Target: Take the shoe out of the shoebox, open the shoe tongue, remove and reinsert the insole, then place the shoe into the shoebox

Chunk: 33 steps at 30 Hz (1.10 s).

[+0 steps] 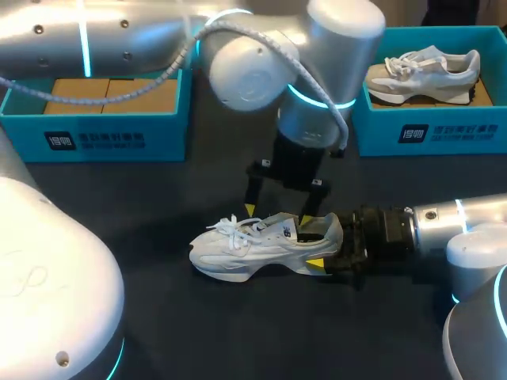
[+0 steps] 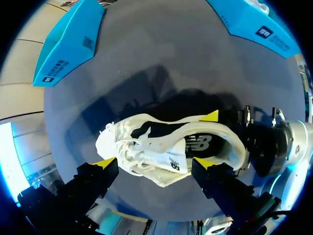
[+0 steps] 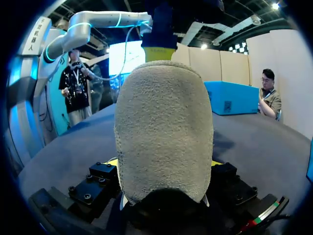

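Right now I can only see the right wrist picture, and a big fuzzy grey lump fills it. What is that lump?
Observer: It's the heel of a white shoe standing on the table. Your right gripper clamps that heel from both sides.
Operator: Is the yellow bit past the lump my other hand?
Observer: Yes. It's the left gripper, and it hangs open just above the shoe, with its fingers wide apart.
Operator: Is there another shoe anywhere?
Observer: Yes, a second shoe lies in the blue shoebox on the right side of the table.
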Motion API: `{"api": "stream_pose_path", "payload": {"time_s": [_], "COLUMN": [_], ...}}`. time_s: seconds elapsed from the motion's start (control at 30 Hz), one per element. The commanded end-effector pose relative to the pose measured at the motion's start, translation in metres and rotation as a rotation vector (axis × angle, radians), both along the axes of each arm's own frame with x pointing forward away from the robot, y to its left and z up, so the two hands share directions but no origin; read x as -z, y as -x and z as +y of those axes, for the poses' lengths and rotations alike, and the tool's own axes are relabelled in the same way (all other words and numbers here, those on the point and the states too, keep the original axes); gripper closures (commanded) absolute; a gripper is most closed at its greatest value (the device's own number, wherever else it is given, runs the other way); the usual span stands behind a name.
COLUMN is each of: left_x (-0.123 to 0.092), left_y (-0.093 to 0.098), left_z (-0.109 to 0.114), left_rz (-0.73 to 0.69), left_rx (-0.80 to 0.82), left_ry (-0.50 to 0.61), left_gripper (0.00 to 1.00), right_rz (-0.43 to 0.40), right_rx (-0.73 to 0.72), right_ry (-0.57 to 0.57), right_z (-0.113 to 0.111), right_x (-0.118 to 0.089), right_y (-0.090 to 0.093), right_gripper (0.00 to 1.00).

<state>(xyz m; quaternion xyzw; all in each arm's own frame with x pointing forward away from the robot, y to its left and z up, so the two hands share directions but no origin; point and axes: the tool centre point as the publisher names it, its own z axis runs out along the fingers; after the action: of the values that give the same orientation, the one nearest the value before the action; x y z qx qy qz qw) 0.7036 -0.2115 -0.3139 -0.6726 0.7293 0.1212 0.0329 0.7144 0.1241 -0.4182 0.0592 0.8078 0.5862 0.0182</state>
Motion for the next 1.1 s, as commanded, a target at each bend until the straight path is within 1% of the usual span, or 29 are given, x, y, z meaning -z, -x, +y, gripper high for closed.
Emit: {"api": "stream_pose_path", "payload": {"time_s": [0.03, 0.4, 0.53, 0.97, 1.1], "left_x": [0.011, 0.026, 0.031, 0.046, 0.047], "left_y": [0.0, 0.007, 0.006, 0.008, 0.011], "left_z": [-0.006, -0.007, -0.006, 0.006, 0.009], "left_rz": [0.009, 0.005, -0.006, -0.001, -0.003], "left_rx": [-0.002, -0.033, -0.053, -0.058, -0.056], "left_ry": [-0.036, -0.114, -0.146, -0.233, -0.242], "left_gripper": [0.0, 0.0, 0.0, 0.0, 0.0], "right_rz": [0.002, 0.002, 0.002, 0.002, 0.002], "right_rx": [-0.001, -0.001, -0.001, -0.001, -0.001], "right_ry": [0.007, 0.007, 0.007, 0.007, 0.007], "right_z": [0.003, 0.003, 0.003, 0.003, 0.003], "right_x": [0.0, 0.0, 0.0, 0.0, 0.0], "right_y": [0.001, 0.001, 0.001, 0.001, 0.001], "right_gripper": [1.0, 1.0, 1.0, 1.0, 1.0]}}
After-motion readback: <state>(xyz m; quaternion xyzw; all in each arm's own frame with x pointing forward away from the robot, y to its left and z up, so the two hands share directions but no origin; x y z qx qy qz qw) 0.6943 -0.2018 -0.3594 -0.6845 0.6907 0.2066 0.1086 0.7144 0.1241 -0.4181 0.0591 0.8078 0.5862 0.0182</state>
